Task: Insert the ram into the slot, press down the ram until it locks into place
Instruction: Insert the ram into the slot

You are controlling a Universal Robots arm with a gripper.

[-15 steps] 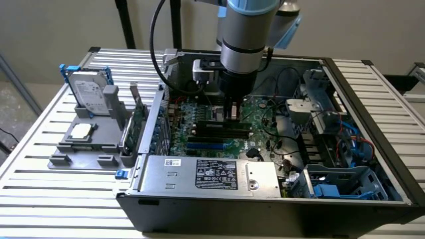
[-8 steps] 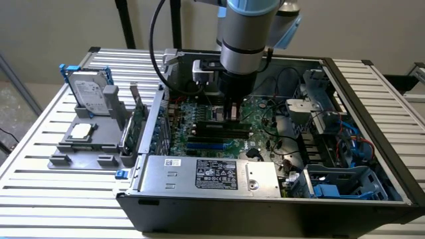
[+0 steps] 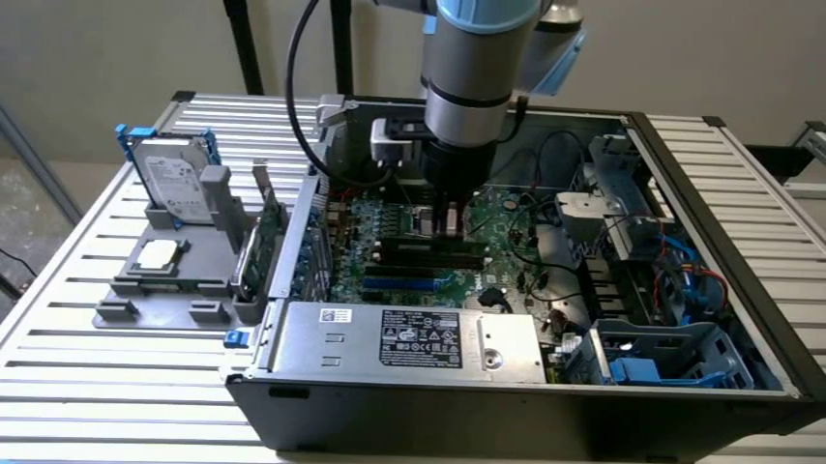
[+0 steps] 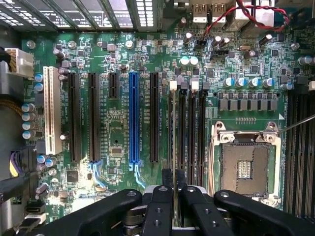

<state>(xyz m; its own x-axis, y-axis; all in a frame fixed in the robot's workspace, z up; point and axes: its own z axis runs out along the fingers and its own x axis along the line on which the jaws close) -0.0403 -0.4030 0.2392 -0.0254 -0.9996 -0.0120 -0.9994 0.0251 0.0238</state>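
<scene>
— Tool (image 4: 173,177) state in the wrist view?
— Clamped. Its two black fingers (image 4: 166,181) stood close together, with the ram (image 4: 173,132) pinched between them.
— Where did the ram sit?
— On edge, seen as a thin line. It ran along the first of the four memory slots (image 4: 193,128), the one nearest the black expansion slots (image 4: 154,115). Whether it was pressed fully home I could not tell.
— Anything else on the motherboard (image 4: 118,142)?
— A blue slot (image 4: 134,118) and a white slot (image 4: 49,110) lay parallel to the ram, farther off on one side. The metal processor socket (image 4: 245,164) lay just beyond the memory slots on the other side.
— And the exterior view?
— The arm (image 3: 471,68) reached straight down into the open computer case (image 3: 516,416), and the tool was low over the motherboard at the memory slots. A silver power supply (image 3: 413,338) lay along the case's near edge. On the slatted tabletop (image 3: 77,387), to the exterior view's left of the case, stood a grey fixture (image 3: 162,285). It carried an upright hard drive (image 3: 174,179) and a flat square chip (image 3: 158,253), both well apart from the tool.
</scene>
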